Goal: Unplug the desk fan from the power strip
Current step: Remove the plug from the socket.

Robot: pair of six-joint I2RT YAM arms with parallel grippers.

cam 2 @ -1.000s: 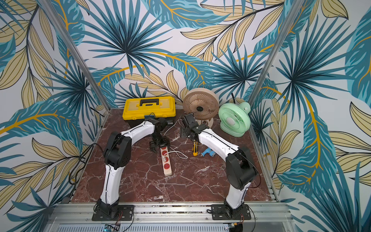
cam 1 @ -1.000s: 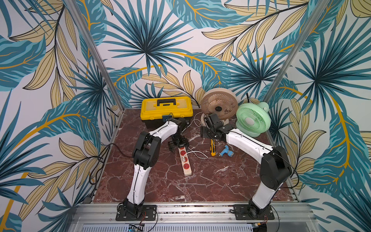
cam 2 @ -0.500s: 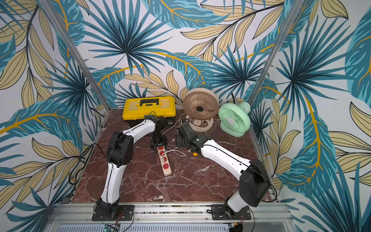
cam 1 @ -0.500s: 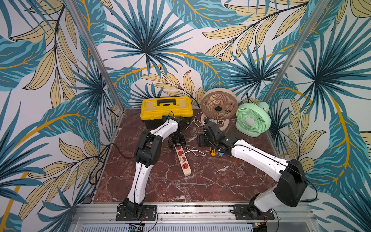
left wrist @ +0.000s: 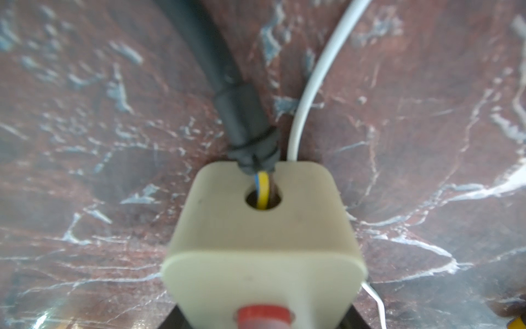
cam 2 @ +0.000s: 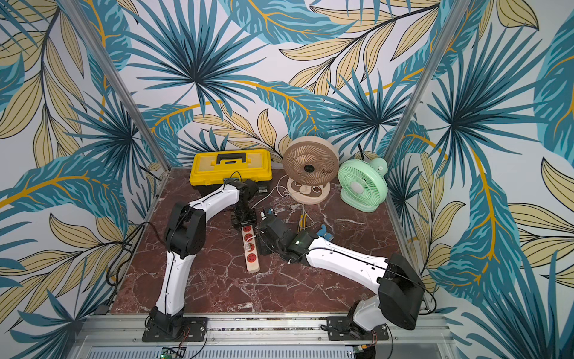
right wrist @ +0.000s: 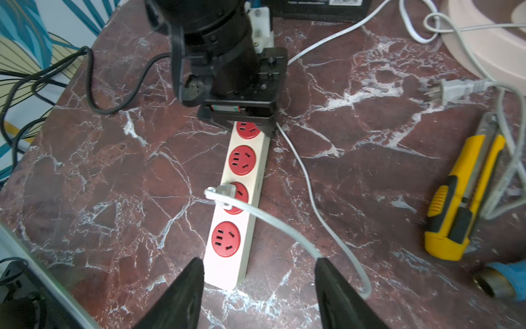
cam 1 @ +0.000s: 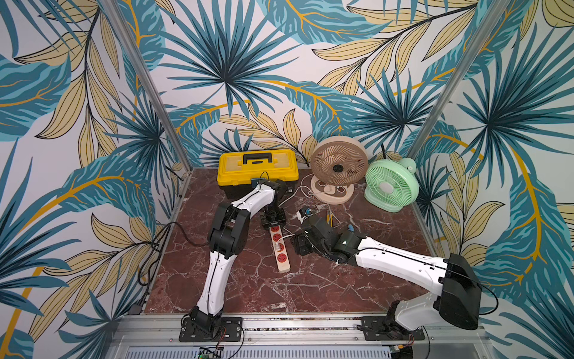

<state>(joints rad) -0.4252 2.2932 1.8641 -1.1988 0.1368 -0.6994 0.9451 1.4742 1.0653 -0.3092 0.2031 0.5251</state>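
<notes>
Red marble table (cam 1: 310,289) fills the cell floor. Left arm (cam 1: 217,273) bends in from the front rail; right arm (cam 1: 400,264) reaches in low from the other side. Along the back edge, in both top views: yellow toolbox (cam 1: 257,169), then the desk fan (cam 1: 339,163) upright on its bear-face base, then a green fan (cam 1: 391,185) just beside it.

The power strip (cam 1: 281,248) lies flat mid-table btwn the two arms, approx. front-to-back, 4 red sockets facing up. The left gripper (right wrist: 248,122) sits on the strip's far end, nr the toolbox, fingers closed in against its sides, pinching it. The left wrist view shows that cream end (left wrist: 262,242) close up, w/ a black cable (left wrist: 236,114) entering it.

The right gripper (right wrist: 262,287) hangs low just beside the strip, its fingers (right wrist: 187,293) spread wide apart.

A yellow utility knife (right wrist: 461,199) lies on the marble, well apart from the strip, w/ a blue tool (right wrist: 506,279) nr it. A pale plug (right wrist: 225,193) is seated in the 3rd socket from the left gripper. Its cord (right wrist: 284,228) arcs toward the right gripper and crosses one spread finger; contact can't be told, nor which fan it leads to. A loose 2-prong plug (right wrist: 452,87) lies on the marble nr the desk fan's base.
</notes>
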